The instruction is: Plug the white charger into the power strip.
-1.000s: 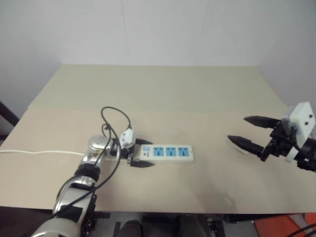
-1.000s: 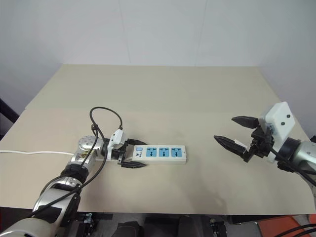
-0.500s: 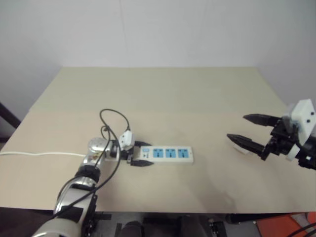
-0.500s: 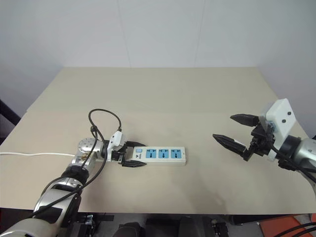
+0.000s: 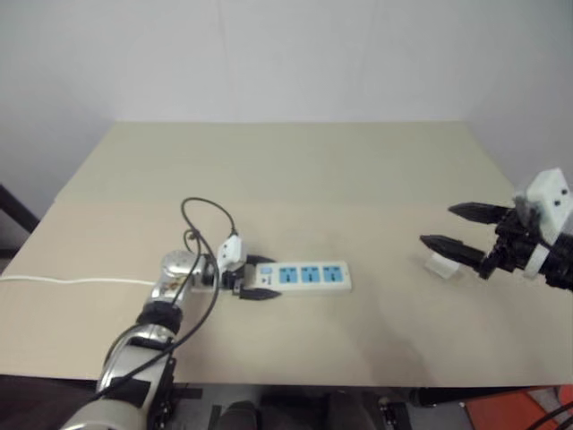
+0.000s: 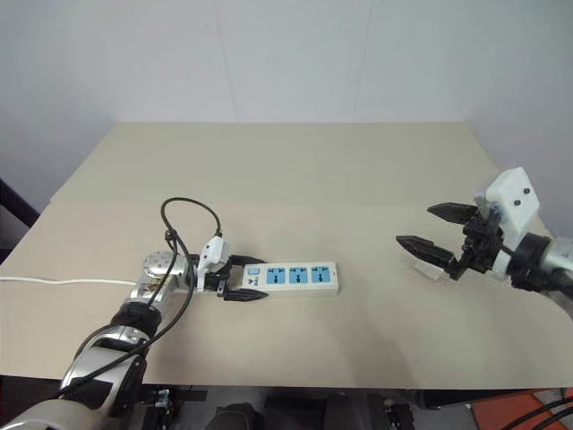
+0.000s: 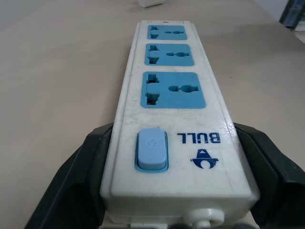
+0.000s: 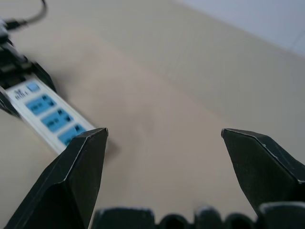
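Tabletop (image 6: 295,170): beige, flat, broad; carries every item listed below.

Power strip (image 6: 294,279): long white bar, three blue sockets in a row, blue switch at its left end, lying flat left of centre near the front edge. White cord (image 6: 63,279) runs off to the left. Rigid plastic shell, likely light enough to slide under a push, so it wants bracing during insertion.

Left gripper (image 6: 240,280): black fingers pressed in on the switch end of the power strip, one on each long side, clamping it. Sockets are left uncovered.

Right gripper (image 6: 440,229): fingers spread wide, holding nothing, hovering at the right side high above the white charger.

White charger (image 5: 441,264): small pale rounded block resting on the tabletop at the right, well apart from the power strip, well below the near finger of the right gripper. Judged light, hard and smooth, probably slippery; prone to twist if pinched off-centre. Best hold is across its two flat sides at mid-body. Prong orientation cannot be made out.
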Motion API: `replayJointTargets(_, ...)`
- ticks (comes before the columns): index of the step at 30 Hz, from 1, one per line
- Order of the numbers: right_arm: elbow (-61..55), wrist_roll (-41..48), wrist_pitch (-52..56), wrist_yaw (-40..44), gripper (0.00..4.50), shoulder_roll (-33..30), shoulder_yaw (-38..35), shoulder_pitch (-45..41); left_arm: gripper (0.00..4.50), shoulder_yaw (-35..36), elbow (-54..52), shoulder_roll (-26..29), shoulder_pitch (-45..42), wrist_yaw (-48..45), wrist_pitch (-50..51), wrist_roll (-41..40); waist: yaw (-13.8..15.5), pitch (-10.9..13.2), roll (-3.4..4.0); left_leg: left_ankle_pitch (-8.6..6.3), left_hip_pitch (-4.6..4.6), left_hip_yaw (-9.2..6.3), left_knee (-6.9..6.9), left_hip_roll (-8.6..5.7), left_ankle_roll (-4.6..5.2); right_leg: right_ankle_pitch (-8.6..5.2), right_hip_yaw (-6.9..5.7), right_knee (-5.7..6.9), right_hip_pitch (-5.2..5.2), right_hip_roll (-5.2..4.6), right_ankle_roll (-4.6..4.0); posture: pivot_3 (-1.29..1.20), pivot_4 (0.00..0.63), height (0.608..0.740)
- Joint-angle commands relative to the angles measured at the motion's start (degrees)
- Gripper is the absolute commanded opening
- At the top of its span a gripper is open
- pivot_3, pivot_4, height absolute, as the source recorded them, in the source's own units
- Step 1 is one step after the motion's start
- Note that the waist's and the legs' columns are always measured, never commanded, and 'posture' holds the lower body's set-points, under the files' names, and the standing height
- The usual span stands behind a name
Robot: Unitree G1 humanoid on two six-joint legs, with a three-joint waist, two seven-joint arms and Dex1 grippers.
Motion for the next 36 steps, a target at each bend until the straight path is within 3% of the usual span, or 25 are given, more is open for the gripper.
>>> replayJointTargets(1,5.6,-1.6,4.2,1.4,4.5,-5.4,4.1,-6.3,3.31,-1.5,-3.1,-0.9,0.6,2.9,3.0,1.3,0.0,0.0,0.03,0.0,0.05,0.01,-0.01,0.0,0.0,0.0,0.01,0.02,-0.01,0.0,0.0,0.0,0.15,0.74)
replayJointTargets(4,13.5,-6.4,8.2,5.4,4.5,-10.9,15.9,-15.9,3.31,-2.0,-5.1,-2.1,0.9,5.0,4.7,1.3,0.0,0.0,0.04,0.0,0.09,0.04,-0.03,-0.01,0.0,0.0,0.02,-0.06,-0.02,-0.04,0.0,0.0,0.15,0.74)
replayJointTargets(7,20.0,-13.7,9.8,11.5,4.5,-12.5,29.2,-26.4,3.31,-2.7,-5.7,-2.7,1.4,5.7,5.0,1.7,-0.2,0.0,0.07,0.0,0.09,0.05,-0.06,0.01,0.0,-0.01,0.01,-0.19,-0.06,-0.03,-0.01,0.0,0.15,0.74)
replayJointTargets(10,26.7,-20.5,11.0,18.4,4.5,-10.6,40.1,-37.1,3.31,-3.3,-6.5,-3.4,1.6,6.3,5.8,1.9,-0.2,-0.1,0.11,0.0,0.03,0.06,-0.07,0.01,0.0,-0.01,0.01,-0.27,-0.09,-0.03,0.0,0.0,0.15,0.74)
replayJointTargets(15,38.6,-31.0,9.2,26.0,4.5,-4.6,52.3,-49.4,3.31,-3.8,-8.4,-4.7,2.9,7.9,7.2,1.8,-0.1,-0.1,0.19,0.02,-0.13,0.04,-0.02,-0.02,-0.04,0.01,-0.05,-0.29,-0.22,-0.07,0.03,0.0,0.15,0.74)
replayJointTargets(24,52.0,-44.1,-0.8,34.4,4.5,2.7,61.0,-54.1,3.31,-3.9,-12.9,-4.2,5.9,9.8,9.1,1.5,0.3,-0.2,0.33,0.15,-0.59,0.11,0.0,-0.11,-0.27,0.06,-0.04,0.09,-0.83,-0.16,0.07,0.0,0.15,0.74)
replayJointTargets(36,64.9,-53.2,-7.9,36.6,4.5,10.8,61.0,-56.4,3.31,-3.8,-17.5,-3.1,9.1,12.2,10.7,1.1,-0.5,-0.2,0.4,0.25,-0.66,0.14,0.0,-0.11,-0.45,0.06,0.0,0.15,-0.94,-0.15,0.06,0.0,0.15,0.74)
